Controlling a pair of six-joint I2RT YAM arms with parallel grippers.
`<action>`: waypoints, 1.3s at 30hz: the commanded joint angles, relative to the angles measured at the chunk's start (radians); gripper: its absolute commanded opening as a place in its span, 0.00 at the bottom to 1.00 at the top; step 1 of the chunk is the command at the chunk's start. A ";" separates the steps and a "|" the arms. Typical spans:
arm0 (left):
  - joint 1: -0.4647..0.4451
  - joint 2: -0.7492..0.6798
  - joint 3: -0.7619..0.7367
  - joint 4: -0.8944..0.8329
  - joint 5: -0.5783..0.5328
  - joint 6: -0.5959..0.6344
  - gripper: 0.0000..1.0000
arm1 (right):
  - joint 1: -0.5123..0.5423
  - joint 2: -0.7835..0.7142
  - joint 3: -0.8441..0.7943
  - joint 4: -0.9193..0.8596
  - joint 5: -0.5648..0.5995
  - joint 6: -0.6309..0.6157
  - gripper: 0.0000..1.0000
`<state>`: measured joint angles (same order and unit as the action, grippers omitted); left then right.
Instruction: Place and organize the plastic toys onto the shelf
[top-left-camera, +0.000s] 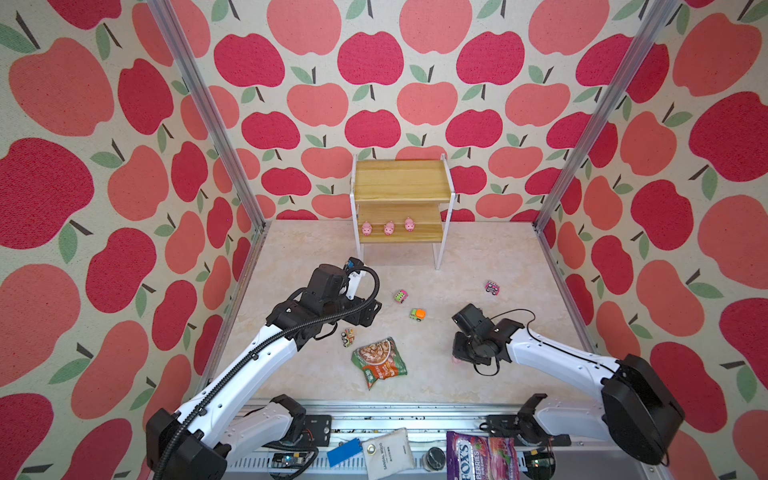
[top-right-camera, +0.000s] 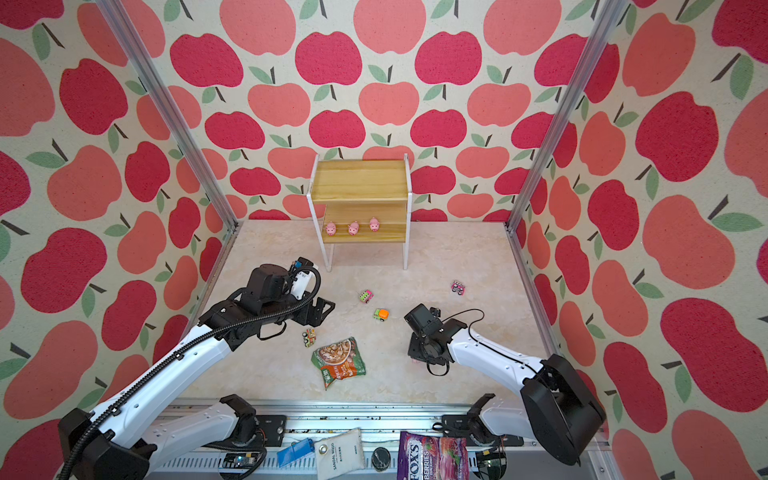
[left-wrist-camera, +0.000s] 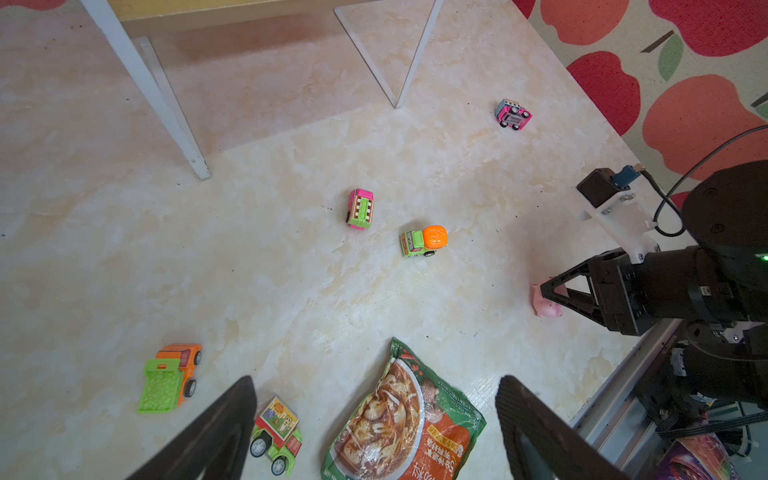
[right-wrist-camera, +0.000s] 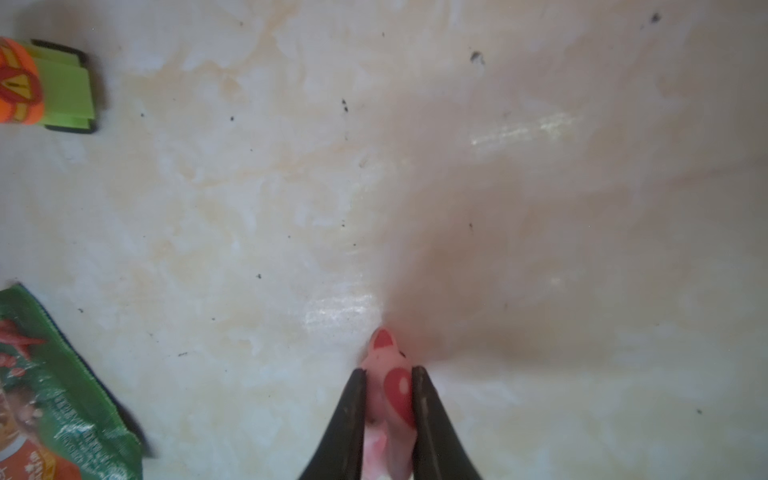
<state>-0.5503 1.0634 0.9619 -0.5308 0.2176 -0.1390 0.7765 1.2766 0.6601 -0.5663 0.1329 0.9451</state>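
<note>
Two black fingers (right-wrist-camera: 357, 399) of the right gripper (right-wrist-camera: 388, 374) are clamped on the flanks of a pink pig (right-wrist-camera: 384, 349). Its snout pokes out past the tips, right down at the marble-patterned table (right-wrist-camera: 540, 208). The left wrist view shows the same pig low against the tabletop between those fingers. Whether it rests on the surface or is just clear of it I cannot tell.

The left gripper (left-wrist-camera: 376, 380) hangs over the table with its jaws spread wide, holding nothing. Just beside one of its fingers lies a green truck with a yellow box (left-wrist-camera: 277, 436), tipped on its side. Next to that, towards the right arm, a green-and-orange snack packet (top-left-camera: 379, 360) lies flat. An orange truck with a green tipper (left-wrist-camera: 172, 376) sits on the other side of that finger, hidden under the left arm in both top views.

Farther out, between the two arms, a green truck with an orange drum (top-left-camera: 417, 314) and a pink-and-green truck (top-left-camera: 401, 296) stand near each other. A pink truck (top-left-camera: 491, 287) sits well apart, beyond the right gripper.

Against the back wall stands the shelf (top-left-camera: 401, 183), with three pigs (top-left-camera: 389, 228) in a spaced row on its lower board, towards its left end.
</note>
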 joint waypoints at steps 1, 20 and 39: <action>0.004 0.009 0.016 -0.015 -0.007 0.012 0.92 | 0.007 0.025 0.075 -0.050 0.127 -0.083 0.19; 0.018 0.012 0.014 -0.014 -0.020 0.013 0.92 | 0.017 0.463 0.367 0.192 0.797 -0.538 0.22; 0.020 0.005 0.013 -0.012 -0.015 0.010 0.92 | 0.123 0.504 0.282 0.205 0.673 -0.415 0.41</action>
<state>-0.5346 1.0679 0.9619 -0.5308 0.2138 -0.1390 0.8841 1.8141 0.9783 -0.3428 0.8722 0.4694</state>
